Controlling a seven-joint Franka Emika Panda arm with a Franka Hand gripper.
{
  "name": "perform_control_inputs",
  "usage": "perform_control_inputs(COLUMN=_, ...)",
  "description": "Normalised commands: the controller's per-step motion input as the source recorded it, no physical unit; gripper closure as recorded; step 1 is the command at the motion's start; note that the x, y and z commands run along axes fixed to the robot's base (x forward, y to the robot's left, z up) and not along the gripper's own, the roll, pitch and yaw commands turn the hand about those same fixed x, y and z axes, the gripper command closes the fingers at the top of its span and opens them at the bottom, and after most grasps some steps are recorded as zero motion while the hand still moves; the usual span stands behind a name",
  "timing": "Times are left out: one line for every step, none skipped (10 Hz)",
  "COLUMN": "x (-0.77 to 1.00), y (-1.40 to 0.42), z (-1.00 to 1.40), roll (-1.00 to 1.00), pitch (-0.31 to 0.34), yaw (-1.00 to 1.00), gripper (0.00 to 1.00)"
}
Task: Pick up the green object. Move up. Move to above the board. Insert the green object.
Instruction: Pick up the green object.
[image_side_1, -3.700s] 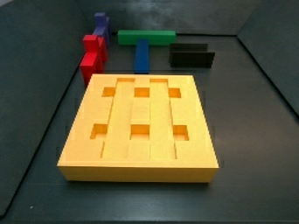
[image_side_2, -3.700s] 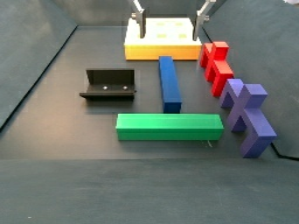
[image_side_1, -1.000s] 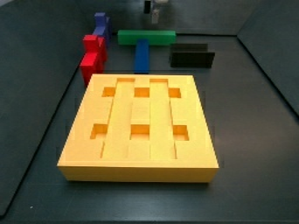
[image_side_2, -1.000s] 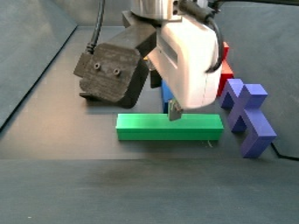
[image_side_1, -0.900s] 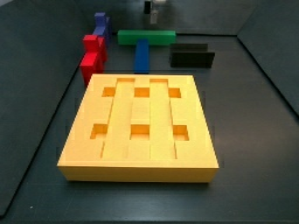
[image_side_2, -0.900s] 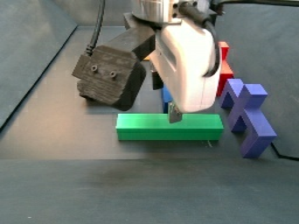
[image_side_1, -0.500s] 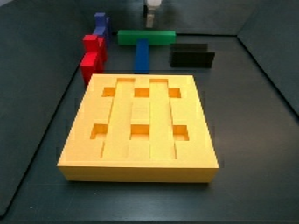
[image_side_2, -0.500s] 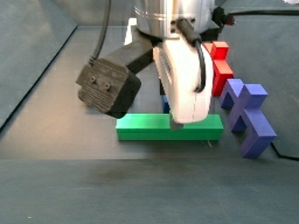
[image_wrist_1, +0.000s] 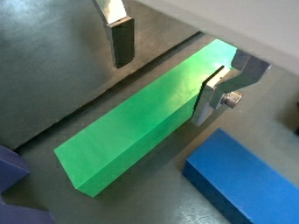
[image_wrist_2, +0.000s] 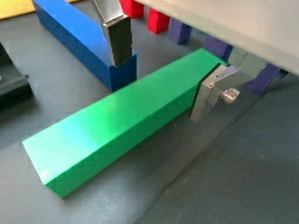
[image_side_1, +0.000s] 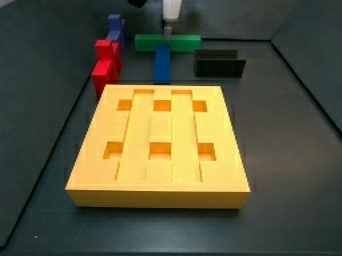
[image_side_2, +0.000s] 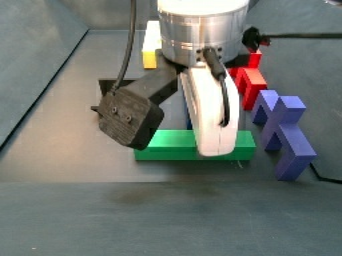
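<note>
**Fingers straddling the green bar, not yet closed**

The board (image_side_1: 158, 148) sits well apart from my gripper, far down the floor: a thick orange-yellow slab, matte, with lengthwise grooves and six square holes on top. Nothing in it yet.

The green object (image_wrist_1: 146, 114) lies flat on the dark floor directly under me, a long, narrow, sharp-edged bar with a smooth, faintly glossy face. In a side view only its ends show past my housing (image_side_2: 171, 146).

My gripper (image_wrist_1: 166, 66) is low over the bar, jaws spread, one silver finger (image_wrist_2: 119, 39) on each long side. In both wrist views a gap shows between one plate and the green, so I judge no grip yet.

The blue bar (image_wrist_2: 84, 40) lies near the finger on that side, close to the green bar's long face. Purple pieces (image_side_2: 285, 130) and red pieces (image_side_2: 247, 73) stand past one end of the green bar. The black block (image_side_1: 219, 64) is off to one side.

Risks, as I judge them:
- I seem to sit about mid-length over the bar; lifted so, it could still swivel in the pads.
- Smooth faces could slip under a light squeeze.
- The finger beside the blue bar could nudge it on the way down.
- A tilted bar would catch on a hole's edge at insertion.
</note>
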Motion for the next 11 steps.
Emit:
perform_control_inputs(x=-0.01, y=0.11, z=-0.27, roll=0.00, pitch=0.000, yaw=-0.07, gripper=0.00)
perform_control_inputs(x=-0.13, y=0.07, z=-0.19, roll=0.08, pitch=0.000, yaw=-0.04, gripper=0.00)
perform_control_inputs(x=-0.13, y=0.04, z=-0.21, roll=0.07, pitch=0.000, yaw=-0.04, gripper=0.00)
perform_control_inputs(x=-0.09, y=0.02, z=-0.20, roll=0.04, pitch=0.000, yaw=-0.05, gripper=0.00)
perform_control_inputs(x=-0.04, y=0.02, z=-0.21, roll=0.02, pitch=0.000, yaw=-0.07, gripper=0.00)
perform_control_inputs(x=-0.01, y=0.04, z=-0.25, roll=0.01, pitch=0.000, yaw=-0.07, gripper=0.00)
perform_control_inputs(x=0.00, y=0.05, z=-0.14, roll=0.00, pitch=0.000, yaw=-0.08, gripper=0.00)
perform_control_inputs(x=0.00, y=0.00, z=0.00, roll=0.00, pitch=0.000, yaw=0.00, gripper=0.00)
perform_control_inputs(x=0.00, y=0.00, z=0.00, roll=0.00, pitch=0.000, yaw=0.00, gripper=1.00)
perform_control_inputs(x=0.00, y=0.00, z=0.00, roll=0.00, pitch=0.000, yaw=0.00, gripper=1.00)
perform_control_inputs(x=0.00, y=0.00, z=0.00, roll=0.00, pitch=0.000, yaw=0.00, gripper=1.00)
